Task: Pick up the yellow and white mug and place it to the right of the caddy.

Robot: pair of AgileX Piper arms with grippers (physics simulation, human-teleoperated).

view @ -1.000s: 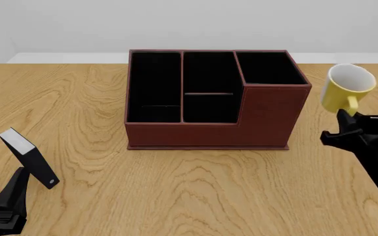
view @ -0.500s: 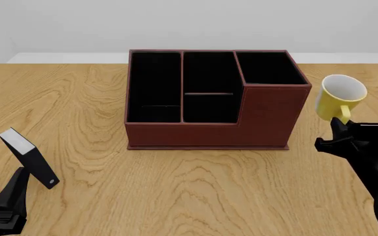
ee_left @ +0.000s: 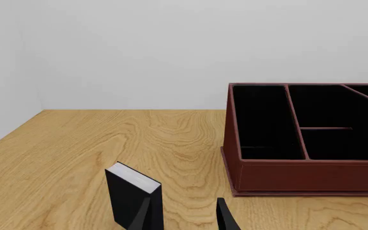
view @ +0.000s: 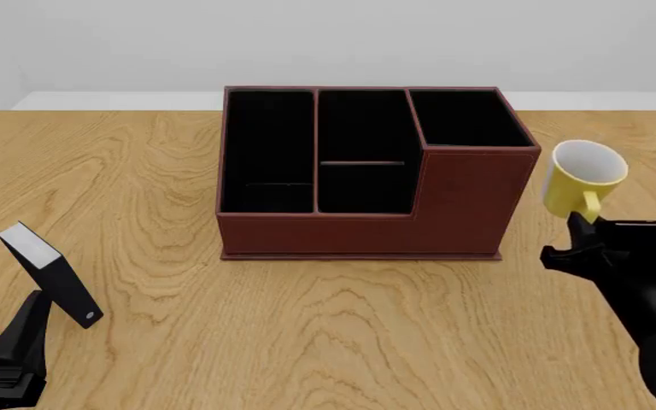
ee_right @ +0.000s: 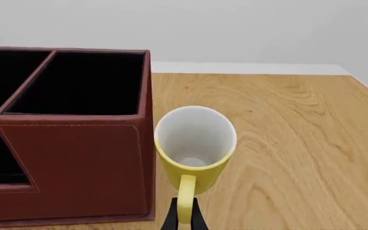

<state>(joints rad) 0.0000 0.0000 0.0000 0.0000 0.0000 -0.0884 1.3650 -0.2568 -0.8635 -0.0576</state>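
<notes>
1. The wood-grain tabletop (view: 340, 333) carries everything; at its middle, toward the far side, stands the large dark reddish-brown rectangular caddy (view: 362, 224) with three black-lined compartments, its right-hand section taller than the rest.

2. The black right arm comes in from the near right; its right gripper (view: 584, 229) is pinched on the yellow loop handle of the small yellow and white mug (view: 579, 182); the right wrist view shows the two fingers pressed against either side of that handle.

3. The mug sits just to the right of the caddy's tall section, close beside its wall without clearly touching; it tilts back toward the arm, white mouth showing; whether its base rests on the table I cannot tell.

4. At the near left a small black block with a white edge (view: 49, 272), book-like, stands leaning; the left gripper (ee_left: 184, 218) waits beside it, fingers spread and holding nothing.

5. Judgement: the step in hand is the placing, and the task looks nearly done; the mug is already on the correct side.

6. The next move calls for levelling the mug, settling its base onto the wood clear of the caddy wall, then releasing the handle and backing away without tipping it.
</notes>
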